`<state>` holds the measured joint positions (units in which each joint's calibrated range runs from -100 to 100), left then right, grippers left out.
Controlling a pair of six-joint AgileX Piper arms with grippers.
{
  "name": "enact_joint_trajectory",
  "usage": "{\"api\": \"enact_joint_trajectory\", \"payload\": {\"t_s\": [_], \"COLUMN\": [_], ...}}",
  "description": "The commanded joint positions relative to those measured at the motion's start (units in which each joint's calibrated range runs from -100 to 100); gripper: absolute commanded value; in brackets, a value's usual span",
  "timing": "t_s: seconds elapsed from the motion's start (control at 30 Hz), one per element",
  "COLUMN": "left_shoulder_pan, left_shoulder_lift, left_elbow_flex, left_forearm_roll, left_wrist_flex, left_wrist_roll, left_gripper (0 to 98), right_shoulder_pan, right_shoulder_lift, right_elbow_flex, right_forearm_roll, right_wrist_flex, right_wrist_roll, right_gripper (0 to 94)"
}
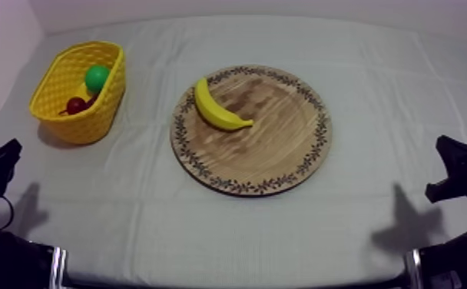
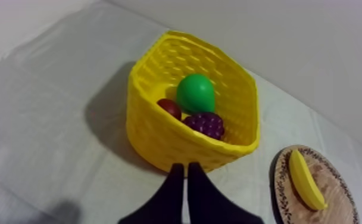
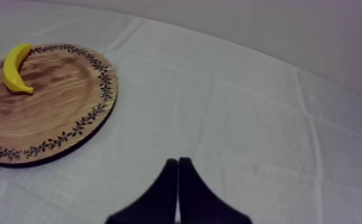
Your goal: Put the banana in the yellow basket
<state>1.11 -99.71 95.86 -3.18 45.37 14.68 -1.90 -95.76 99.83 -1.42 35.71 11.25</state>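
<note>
A grey-white cloth (image 1: 229,230), creased in square folds, covers the worktop (image 1: 405,92); pale bare walls (image 1: 283,6) rise at twelve and nine o'clock (the light is soft and even).

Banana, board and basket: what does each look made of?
Banana: likely smooth plastic, uniform yellow with a soft sheen. Wooden board: looks like wood, brown grain streaks across a matte face, with a dark leaf pattern round the rim. Yellow basket: probably moulded plastic, a regular woven-look lattice in one solid colour.
</note>
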Motion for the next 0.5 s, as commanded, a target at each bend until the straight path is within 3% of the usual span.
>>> {"api": "enact_joint_trajectory", "payload": {"t_s": [0.0, 0.47], "left_shoulder_pan": [0.0, 0.6], "left_shoulder_lift": [0.0, -0.1], "left_elbow_flex": [0.0, 0.1], "left_forearm_roll": [-0.02, 0.0], "left_wrist_flex": [0.0, 0.0], "left_wrist_roll": [0.0, -0.1], "left_gripper": [0.1, 0.1], "right_shoulder_pan": [0.0, 0.0], "right_shoulder_lift": [0.0, 0.0], "right_elbow_flex": [0.1, 0.1], "right_forearm_roll": [0.0, 0.0], "right_wrist_flex": [-0.1, -0.1], "right_wrist_roll": [0.0, 0.0], "right_gripper": [0.2, 0.2]}}
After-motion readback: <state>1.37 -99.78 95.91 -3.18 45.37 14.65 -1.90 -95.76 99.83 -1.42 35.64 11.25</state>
